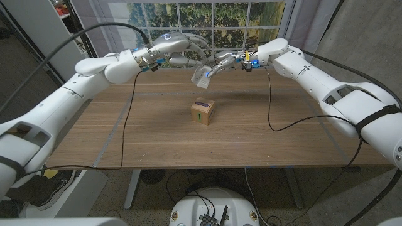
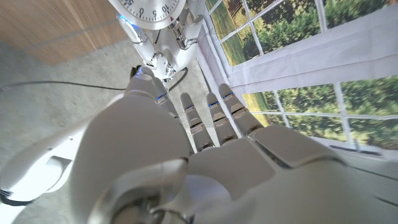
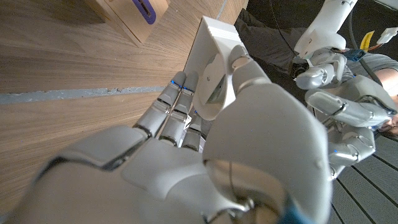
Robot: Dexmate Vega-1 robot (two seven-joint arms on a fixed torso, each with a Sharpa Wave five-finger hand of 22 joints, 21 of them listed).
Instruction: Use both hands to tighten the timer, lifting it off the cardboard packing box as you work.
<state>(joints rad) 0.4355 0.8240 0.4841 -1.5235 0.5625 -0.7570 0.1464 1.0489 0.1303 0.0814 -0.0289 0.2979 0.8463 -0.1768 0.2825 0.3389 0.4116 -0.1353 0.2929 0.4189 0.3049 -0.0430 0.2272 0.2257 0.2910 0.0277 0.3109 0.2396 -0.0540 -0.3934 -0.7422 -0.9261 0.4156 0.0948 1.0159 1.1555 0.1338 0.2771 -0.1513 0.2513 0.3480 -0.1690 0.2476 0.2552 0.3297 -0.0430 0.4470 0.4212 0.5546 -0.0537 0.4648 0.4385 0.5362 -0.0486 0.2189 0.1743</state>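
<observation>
The white timer (image 1: 202, 76) hangs in the air above the far middle of the table, behind the cardboard packing box (image 1: 203, 112). My right hand (image 1: 225, 61) grips it; in the right wrist view the thumb and fingers of that hand (image 3: 205, 143) close around the timer's white body (image 3: 214, 74). My left hand (image 1: 182, 53) hovers just beside the timer with nothing in it. Its fingers (image 2: 211, 118) reach out straight towards the timer's dial face (image 2: 149, 11), short of touching it. The left hand (image 3: 339, 106) is also seen past the timer. The box (image 3: 127, 15) carries a purple mark on top.
The wooden table (image 1: 157, 138) holds the box near its middle. A black cable (image 1: 270, 100) hangs from my right arm onto the table, and another (image 1: 125, 125) drops from my left arm. A window (image 1: 207, 16) stands behind the far edge.
</observation>
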